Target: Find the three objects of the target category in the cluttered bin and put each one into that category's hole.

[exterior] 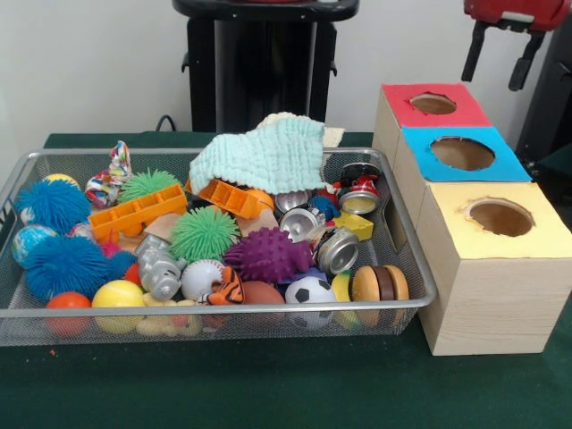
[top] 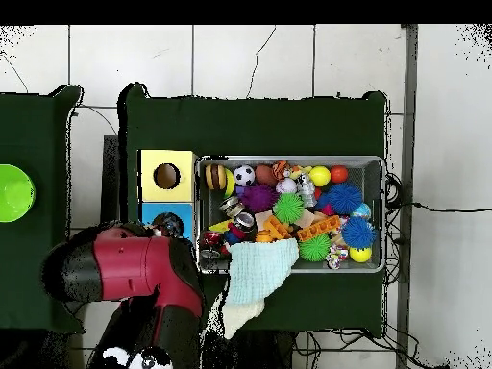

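The end effector (exterior: 505,55) hangs at the top right corner above the boxes, holding nothing; its fingers are wide apart. The bin (exterior: 407,246) sits mid-surface beside the blue hole (exterior: 462,153). A mint cloth (exterior: 264,156) drapes its far rim, over clutter.

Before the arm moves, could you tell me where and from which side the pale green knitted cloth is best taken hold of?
Probably the loose flap of the cloth that hangs over the wire-mesh bin's rim on the robot's side, approached straight down from above. The overhead view shows that flap lying outside the bin, clear of the toys, so soft folds can be pinched alone.
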Robot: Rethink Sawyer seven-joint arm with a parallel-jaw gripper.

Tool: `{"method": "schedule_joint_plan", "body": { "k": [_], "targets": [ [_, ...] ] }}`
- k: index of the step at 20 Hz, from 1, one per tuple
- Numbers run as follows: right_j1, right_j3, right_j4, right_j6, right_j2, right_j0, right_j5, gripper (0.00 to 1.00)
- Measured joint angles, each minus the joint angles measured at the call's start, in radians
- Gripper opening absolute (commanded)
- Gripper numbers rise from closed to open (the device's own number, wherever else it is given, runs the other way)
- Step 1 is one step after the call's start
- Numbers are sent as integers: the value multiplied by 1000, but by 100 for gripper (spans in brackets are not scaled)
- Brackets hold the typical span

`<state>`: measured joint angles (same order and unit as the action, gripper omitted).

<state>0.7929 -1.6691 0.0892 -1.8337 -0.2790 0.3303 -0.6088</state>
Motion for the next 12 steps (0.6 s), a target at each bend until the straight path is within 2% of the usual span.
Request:
{"method": "schedule_joint_plan", "body": {
  "k": [4, 12],
  "targets": [
    [24, 0, -2, 0, -3, -34, 0, 100],
    [115, -5, -12, 0, -3, -172, 0, 100]
  ]
}}
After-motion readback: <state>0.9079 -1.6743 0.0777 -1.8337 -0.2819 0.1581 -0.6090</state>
